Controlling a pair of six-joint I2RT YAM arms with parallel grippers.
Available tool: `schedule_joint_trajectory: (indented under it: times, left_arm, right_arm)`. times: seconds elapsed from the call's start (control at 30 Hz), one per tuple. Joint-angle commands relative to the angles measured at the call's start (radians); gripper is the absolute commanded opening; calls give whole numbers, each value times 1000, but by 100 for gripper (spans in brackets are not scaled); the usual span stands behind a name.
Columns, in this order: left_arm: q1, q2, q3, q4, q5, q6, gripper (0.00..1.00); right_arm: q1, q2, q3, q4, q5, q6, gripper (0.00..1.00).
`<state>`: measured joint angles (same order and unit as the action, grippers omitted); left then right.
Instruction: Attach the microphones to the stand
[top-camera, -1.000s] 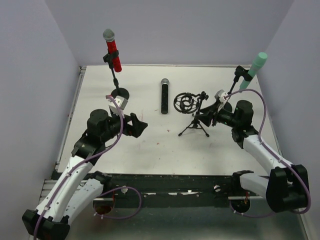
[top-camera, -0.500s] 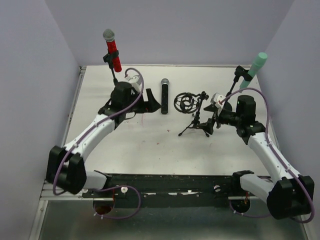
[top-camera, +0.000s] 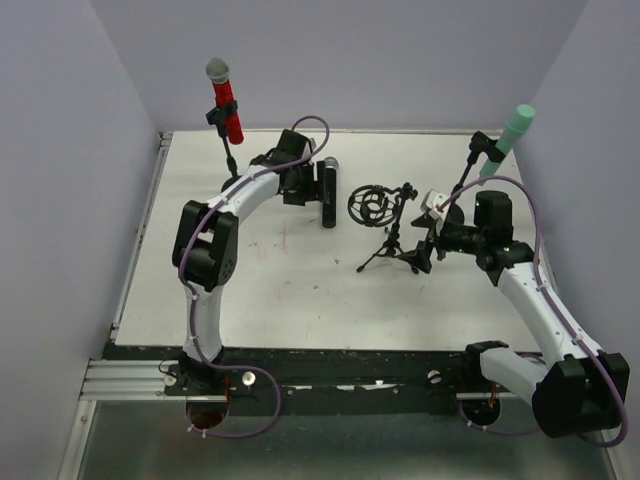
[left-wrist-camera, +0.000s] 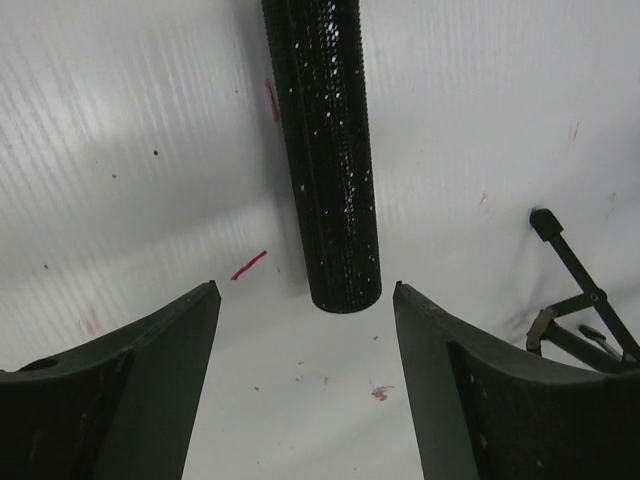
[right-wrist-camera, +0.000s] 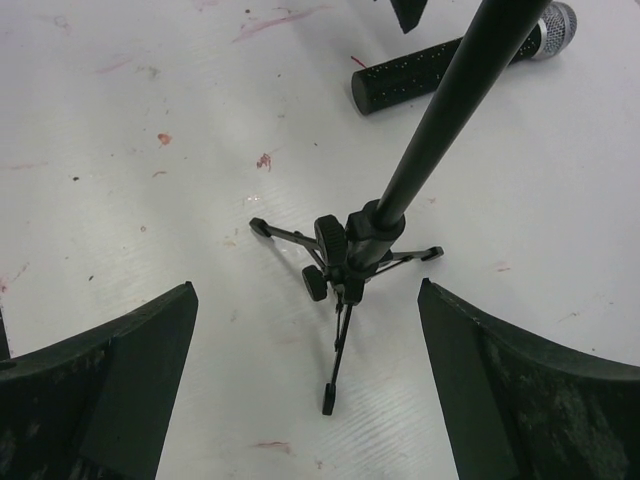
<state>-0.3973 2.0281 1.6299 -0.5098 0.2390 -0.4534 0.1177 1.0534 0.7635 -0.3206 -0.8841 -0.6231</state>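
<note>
The black microphone (top-camera: 329, 205) with its silver mesh head lies flat on the white table. My left gripper (top-camera: 316, 183) is beside its left side. In the left wrist view its jaws (left-wrist-camera: 304, 300) stand open just short of the microphone's butt end (left-wrist-camera: 343, 285), nothing between them. The empty tripod stand (top-camera: 390, 245) with a ring mount (top-camera: 370, 205) stands mid-table. My right gripper (top-camera: 427, 246) is open to the right of the stand's base (right-wrist-camera: 345, 262), not touching it. The red microphone (top-camera: 226, 105) and the mint-green microphone (top-camera: 508, 138) sit clipped on their own stands.
The red microphone's stand (top-camera: 230, 160) rises at the back left, close behind my left arm. The green one's stand (top-camera: 468, 172) is at the back right, above my right arm. Purple walls close in both sides and the back.
My left arm has swung from the front left to the back, up to the black microphone, and its jaws have narrowed a little. My right gripper has opened wide beside the tripod.
</note>
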Motion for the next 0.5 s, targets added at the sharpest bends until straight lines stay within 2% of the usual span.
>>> schedule_joint_trajectory:
  times: [0.0,0.1,0.23,0.3,0.47]
  left_arm:
    - [-34,105,220,-178,-53,28,77]
    - [-57,193,343,-271,-86,32,70]
    - [-74,300,539,-436,-179,16,69]
    - [-77,319,570,-461,-220,16,68]
    - [-83,343,593,-472,-205,21,66]
  right_arm:
    - [-3,14,28,-41,20,-27,100]
    - [-4,14,34,-49,30,-27,100]
    - [-4,14,39,-57,25,-30,100]
    - [-4,14,43,-60,22,-30,100]
    - [-4,13,48,-63,20,-27,100]
